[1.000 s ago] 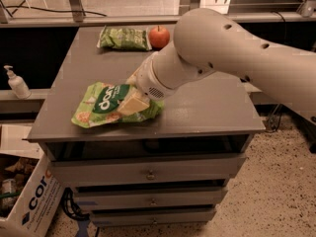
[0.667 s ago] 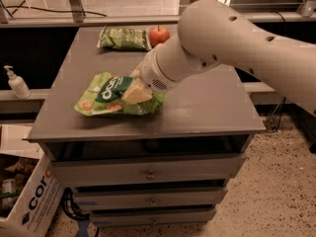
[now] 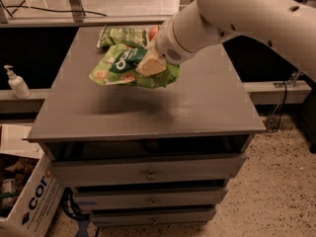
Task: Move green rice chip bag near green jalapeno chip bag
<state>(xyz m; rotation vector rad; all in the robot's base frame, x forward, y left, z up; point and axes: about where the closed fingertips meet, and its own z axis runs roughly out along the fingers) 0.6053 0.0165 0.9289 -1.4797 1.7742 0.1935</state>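
My gripper [image 3: 150, 65] is above the grey cabinet top [image 3: 207, 102], and my fingers are clamped on the right part of the green rice chip bag [image 3: 121, 65]. The bag hangs in the air; its shadow lies on the top below it. The green jalapeno chip bag [image 3: 121, 35] lies flat at the far edge, just behind the bag I carry. I judge that the lifting and most of the carrying are done; what is left is to lower the bag beside the other one and let go. A red apple [image 3: 153, 32] sits just right of the jalapeno bag, partly hidden by my arm, so I must not knock it. A pump bottle [image 3: 17, 83] and a cardboard box [image 3: 29, 206] are at the left, off the top.
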